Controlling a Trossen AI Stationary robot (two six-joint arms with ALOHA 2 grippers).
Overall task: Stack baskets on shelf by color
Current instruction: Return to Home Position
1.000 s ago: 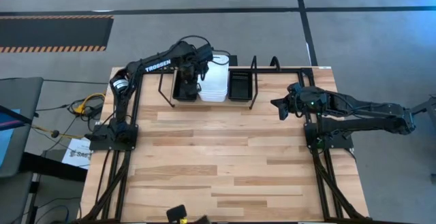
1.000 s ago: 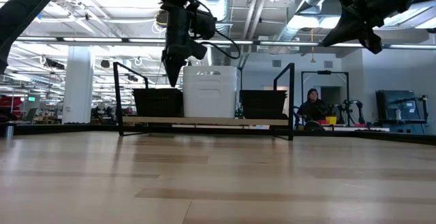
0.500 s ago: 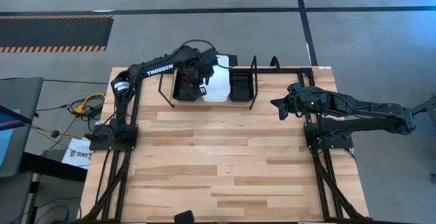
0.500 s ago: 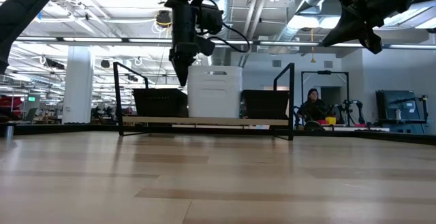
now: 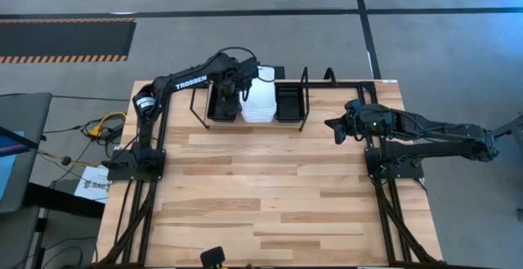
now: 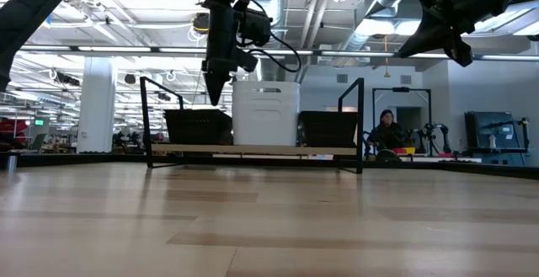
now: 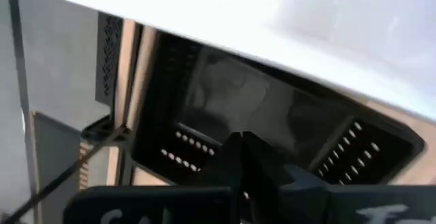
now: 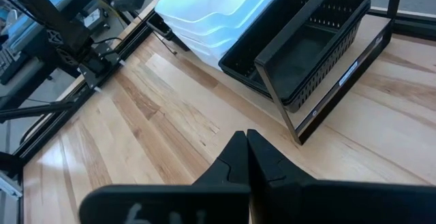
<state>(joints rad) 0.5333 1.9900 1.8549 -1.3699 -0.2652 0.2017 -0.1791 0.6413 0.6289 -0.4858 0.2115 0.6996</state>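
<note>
The shelf (image 6: 253, 150) stands at the table's far edge. On its wood base sit a stack of black mesh baskets at the left (image 6: 197, 126), a stack of white baskets in the middle (image 6: 265, 113) and black baskets at the right (image 6: 327, 128). My left gripper (image 6: 213, 98) is shut, points down and hangs just above the left black baskets (image 7: 272, 129), beside the white stack's left wall (image 7: 286, 20), touching nothing. My right gripper (image 5: 330, 127) is shut and empty, raised over the table's right side; its wrist view (image 8: 245, 139) looks at the shelf.
Upright black loop frames (image 5: 304, 97) rise from the shelf only at its two ends. The wooden table top (image 5: 270, 187) lies bare in front of the shelf. A person (image 6: 386, 132) sits in the room far behind the table.
My left gripper, shut, has swung toward the table's right against the white stack, then back to the left above the left black baskets. The white stack has slid a little to the right along the shelf base. The right arm has kept still.
</note>
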